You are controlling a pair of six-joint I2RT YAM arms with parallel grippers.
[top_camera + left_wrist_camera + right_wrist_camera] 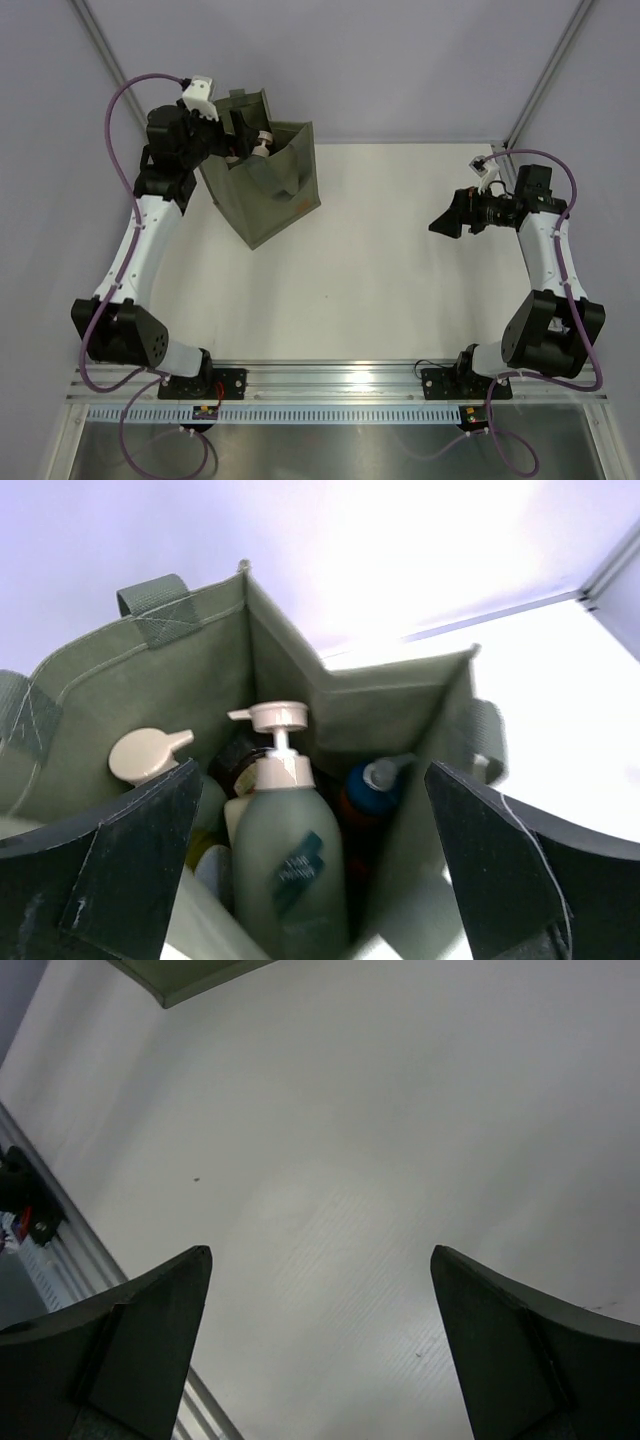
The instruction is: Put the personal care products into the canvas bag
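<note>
While the left gripper (240,135) hangs over the mouth of the olive-green canvas tote bag (262,215), its two dark fingers stand wide apart and hold nothing. Seen from its wrist, the left gripper (312,770) looks at a slant into the bag (200,670), whose fabric walls rise around the fingers and beyond them. A strap handle (155,595) is stitched to the far wall.

Beyond the gap between the fingers stands a grey-green plastic bottle with a beige pump (290,865), upright, a dark label on its front, with space on both sides between it and the fingers. Just beside the left finger a second beige pump head (147,752) pokes up. Toward the right finger sits a blue bottle with a pale cap (368,792), leaning slightly. Behind the central pump a dark bottle (238,767) is mostly hidden. All of these lie inside the bag, packed close together.

From above, the bag stands open on the white worktop (400,290), with a small orange-brown patch (299,203) on the side facing away from the left gripper.

Well apart from the bag, the right gripper (447,222) hovers with its jaws wide and empty. Below the right gripper (320,1250) is bare worktop (350,1160), and only a corner of the bag (190,972) shows far ahead of it.
</note>
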